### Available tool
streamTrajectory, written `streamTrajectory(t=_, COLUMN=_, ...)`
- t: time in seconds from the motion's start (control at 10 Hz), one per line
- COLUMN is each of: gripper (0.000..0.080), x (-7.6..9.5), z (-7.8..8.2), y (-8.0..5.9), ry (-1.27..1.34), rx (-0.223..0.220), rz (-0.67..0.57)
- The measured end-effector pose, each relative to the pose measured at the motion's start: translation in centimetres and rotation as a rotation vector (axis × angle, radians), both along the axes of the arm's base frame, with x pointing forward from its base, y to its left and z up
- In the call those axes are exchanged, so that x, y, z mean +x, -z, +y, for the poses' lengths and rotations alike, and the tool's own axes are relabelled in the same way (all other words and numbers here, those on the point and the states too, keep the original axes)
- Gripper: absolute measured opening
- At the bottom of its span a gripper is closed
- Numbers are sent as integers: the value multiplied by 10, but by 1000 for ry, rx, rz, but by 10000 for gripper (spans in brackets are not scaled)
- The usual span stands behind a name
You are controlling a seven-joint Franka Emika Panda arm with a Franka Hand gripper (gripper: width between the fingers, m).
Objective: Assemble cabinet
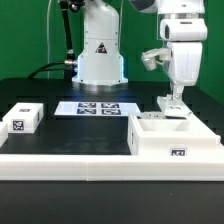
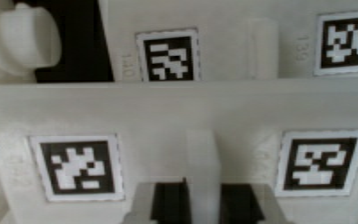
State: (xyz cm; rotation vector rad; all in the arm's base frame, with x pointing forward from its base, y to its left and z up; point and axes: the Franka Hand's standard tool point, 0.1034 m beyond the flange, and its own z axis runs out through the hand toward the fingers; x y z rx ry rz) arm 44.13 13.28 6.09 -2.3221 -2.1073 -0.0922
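The cabinet's large white box (image 1: 168, 137) stands open-topped at the exterior view's right, with a tag on its front. My gripper (image 1: 175, 98) hangs straight down just behind the box. Its fingers are close together on a narrow ridge of a white tagged panel (image 1: 172, 104). In the wrist view my gripper (image 2: 206, 203) shows two dark fingers (image 2: 165, 203) with the white ridge between them. The panel (image 2: 194, 135) carries a tag on each side of the ridge, and two more tagged faces lie beyond. A smaller white tagged piece (image 1: 22, 120) lies at the exterior view's left.
The white robot base (image 1: 101, 55) stands at the back centre. The marker board (image 1: 97, 108) lies flat in front of it. A white ledge (image 1: 60, 165) runs along the table's front edge. A rounded white part (image 2: 19, 45) shows in a corner of the wrist view.
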Motion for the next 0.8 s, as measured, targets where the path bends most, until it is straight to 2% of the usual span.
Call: streamTrajectory(t=0.8, gripper=69, x=7, z=-7, y=-2, ry=7, rx=-3, rz=-6)
